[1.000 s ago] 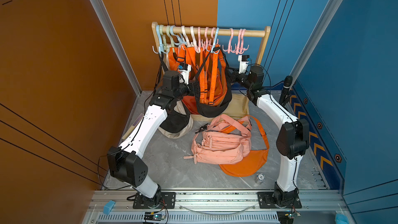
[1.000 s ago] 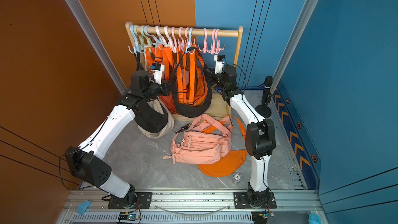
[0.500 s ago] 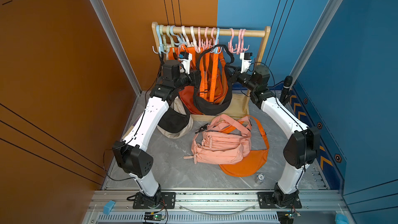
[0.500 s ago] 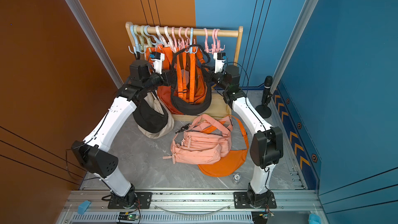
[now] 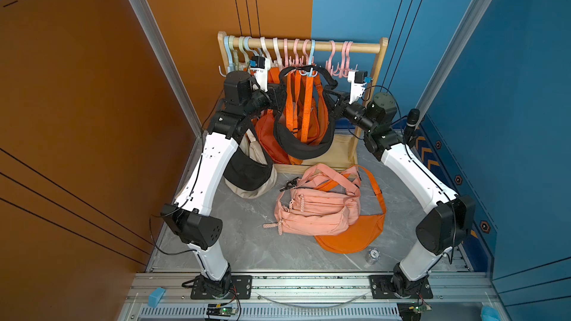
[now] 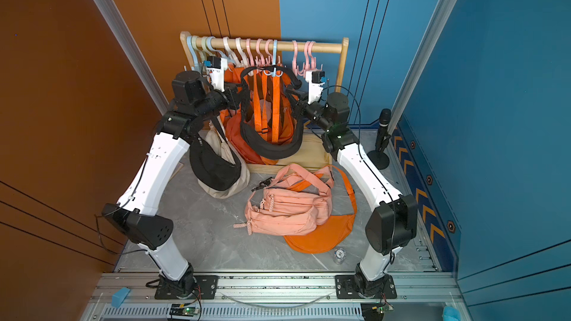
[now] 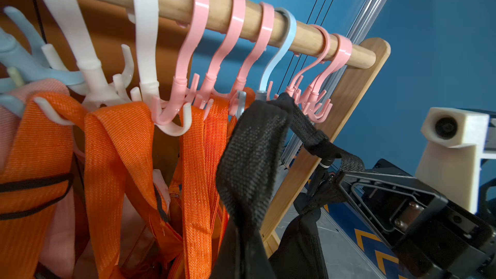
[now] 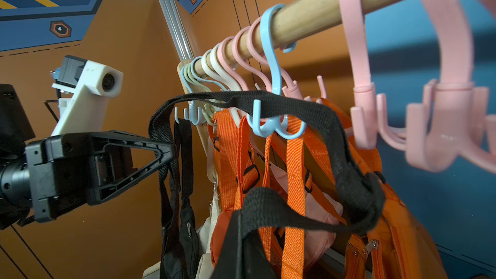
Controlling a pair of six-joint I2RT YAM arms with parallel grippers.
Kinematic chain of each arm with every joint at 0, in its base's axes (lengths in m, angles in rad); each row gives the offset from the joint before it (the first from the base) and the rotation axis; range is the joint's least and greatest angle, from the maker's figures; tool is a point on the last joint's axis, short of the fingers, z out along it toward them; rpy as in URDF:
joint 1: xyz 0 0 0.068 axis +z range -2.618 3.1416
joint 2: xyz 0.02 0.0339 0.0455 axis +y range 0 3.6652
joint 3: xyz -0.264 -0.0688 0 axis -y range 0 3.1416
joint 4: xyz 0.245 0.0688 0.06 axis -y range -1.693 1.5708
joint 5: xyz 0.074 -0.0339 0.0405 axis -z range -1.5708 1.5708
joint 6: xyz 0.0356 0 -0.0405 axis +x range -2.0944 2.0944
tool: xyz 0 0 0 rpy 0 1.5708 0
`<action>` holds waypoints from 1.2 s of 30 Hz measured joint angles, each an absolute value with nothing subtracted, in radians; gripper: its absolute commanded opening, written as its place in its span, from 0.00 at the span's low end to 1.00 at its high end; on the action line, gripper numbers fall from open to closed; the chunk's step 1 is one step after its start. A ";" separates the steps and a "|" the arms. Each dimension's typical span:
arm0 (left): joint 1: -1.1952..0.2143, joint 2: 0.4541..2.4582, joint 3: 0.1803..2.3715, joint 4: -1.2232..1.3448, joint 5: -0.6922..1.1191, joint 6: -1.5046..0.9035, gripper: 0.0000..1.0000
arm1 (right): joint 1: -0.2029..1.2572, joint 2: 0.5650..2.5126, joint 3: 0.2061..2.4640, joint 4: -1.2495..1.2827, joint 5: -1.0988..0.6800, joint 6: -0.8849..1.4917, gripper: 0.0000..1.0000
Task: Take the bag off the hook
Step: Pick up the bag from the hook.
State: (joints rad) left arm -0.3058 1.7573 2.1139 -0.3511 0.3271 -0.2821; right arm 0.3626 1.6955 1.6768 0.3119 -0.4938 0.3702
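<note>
Clamping the strap (image 8: 295, 106) of one black bag (image 5: 304, 149), left fingers (image 8: 165, 149) and right fingers (image 7: 347, 181) flank one blue hook (image 8: 273, 76).

A rack (image 5: 380, 55) is stood at the tabletop's (image 5: 247, 242) rear, with hooks (image 5: 333, 54) hung in a row along its rail (image 5: 361, 47). The bag (image 5: 302, 146) is hung before the other hung bags (image 5: 268, 137), its strap (image 8: 295, 106) passed across a hook (image 8: 272, 76) near the rail's middle. The left pincer (image 8: 171, 151) is set on the strap's left side, the right pincer (image 7: 340, 179) on its right. Before the rack, a waist bag (image 5: 318, 211) is laid upon a flat bag (image 5: 349, 236)
</note>
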 measured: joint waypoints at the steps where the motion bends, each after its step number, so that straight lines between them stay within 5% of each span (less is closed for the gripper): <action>1: -0.306 1.757 2.120 -0.359 0.327 -0.282 0.00 | 0.367 1.686 1.677 0.307 -0.493 0.365 0.00; 13: -0.309 1.782 2.286 -0.411 0.328 -0.281 0.00 | 0.382 1.614 1.720 0.216 -0.462 0.301 0.00; 36: -0.209 1.986 2.531 -0.311 0.329 -0.391 0.00 | 0.294 1.861 2.207 0.002 -0.449 0.270 0.00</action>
